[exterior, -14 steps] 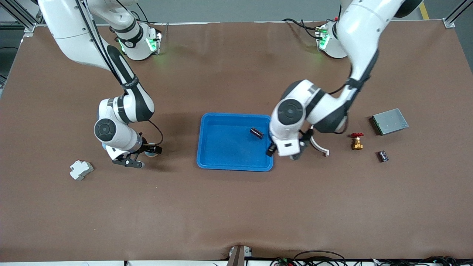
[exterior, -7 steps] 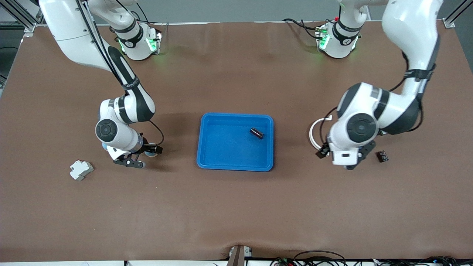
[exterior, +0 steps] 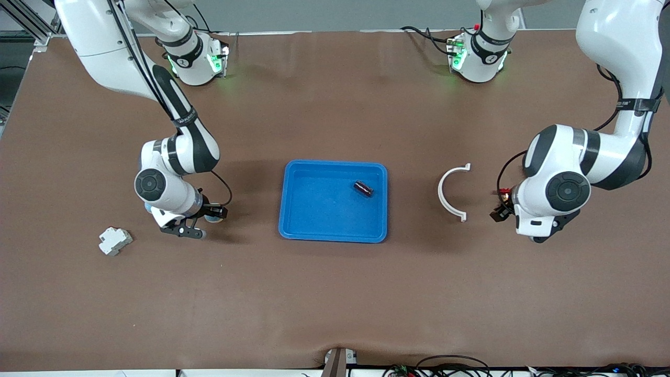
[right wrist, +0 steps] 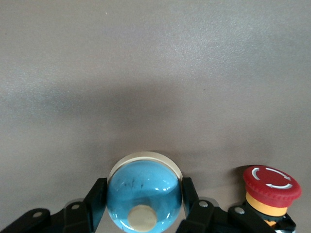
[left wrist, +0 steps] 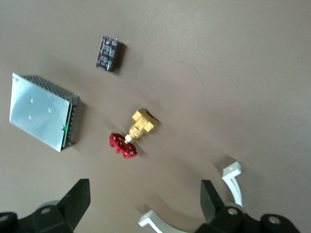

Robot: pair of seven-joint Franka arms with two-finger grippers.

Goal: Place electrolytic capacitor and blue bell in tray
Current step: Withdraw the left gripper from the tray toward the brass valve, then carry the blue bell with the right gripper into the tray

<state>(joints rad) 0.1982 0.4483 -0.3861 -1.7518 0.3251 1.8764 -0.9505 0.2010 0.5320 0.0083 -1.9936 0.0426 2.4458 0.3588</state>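
The blue tray (exterior: 335, 228) lies mid-table, and a dark electrolytic capacitor (exterior: 363, 188) rests inside it near the corner toward the left arm. The blue bell (right wrist: 141, 182), a glossy dome with a pale rim and knob, sits between the fingers (right wrist: 95, 196) of my right gripper (right wrist: 144, 189), which is shut on it low at the table, toward the right arm's end from the tray. My left gripper (left wrist: 145, 201) hangs open with nothing in it, over the table between a white curved clip (left wrist: 234, 182) and a brass valve (left wrist: 138, 128).
A red emergency-stop button (right wrist: 271, 187) stands close beside the bell. A white block (exterior: 114, 240) lies nearer the front camera than the right gripper. The white clip (exterior: 451, 192), a grey metal box (left wrist: 43, 111) and a small dark component (left wrist: 109, 53) lie toward the left arm's end.
The left arm swung away from beside the tray to its own end of the table, still open. The right gripper closed on the blue bell without moving off.
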